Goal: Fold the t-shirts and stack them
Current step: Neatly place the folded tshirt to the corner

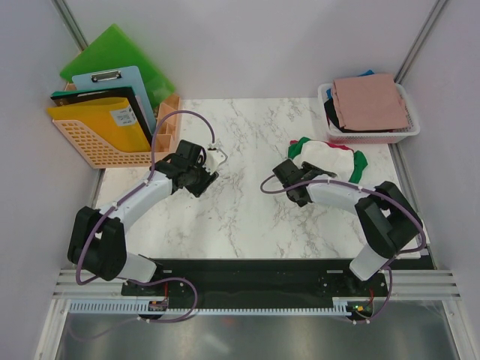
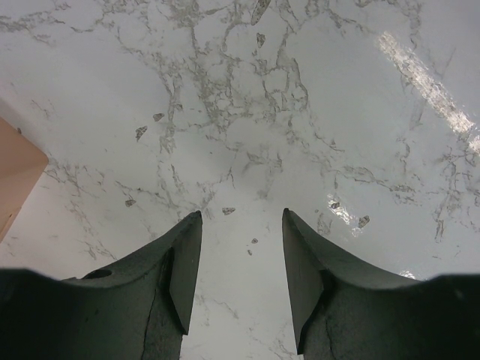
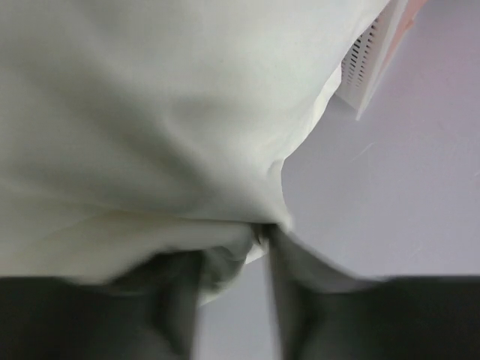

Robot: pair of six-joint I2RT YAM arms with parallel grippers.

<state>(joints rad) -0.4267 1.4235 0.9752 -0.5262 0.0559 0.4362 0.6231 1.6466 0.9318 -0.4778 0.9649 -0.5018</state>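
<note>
Lying just beyond the right gripper [image 3: 232, 262], up and to its right, the cream-white t-shirt [image 1: 324, 156] sits bunched on the far-right part of the table [image 1: 247, 217], near the basket [image 1: 409, 129]. Its long axis runs roughly left-right, w/ its green sleeves peeking out at both ends. Cloth drapes onto the fingers, but the blur means I can't tell pinching vs. letting go. R arm is nearer, elbow folded back, forearm low. Left gripper [image 2: 241, 247] hangs spread, empty, well apart.

Top view down on whole table [image 1: 247, 217], left wrist close above its marble, right wrist pressed against cream t-shirt [image 3: 150, 112]
</note>
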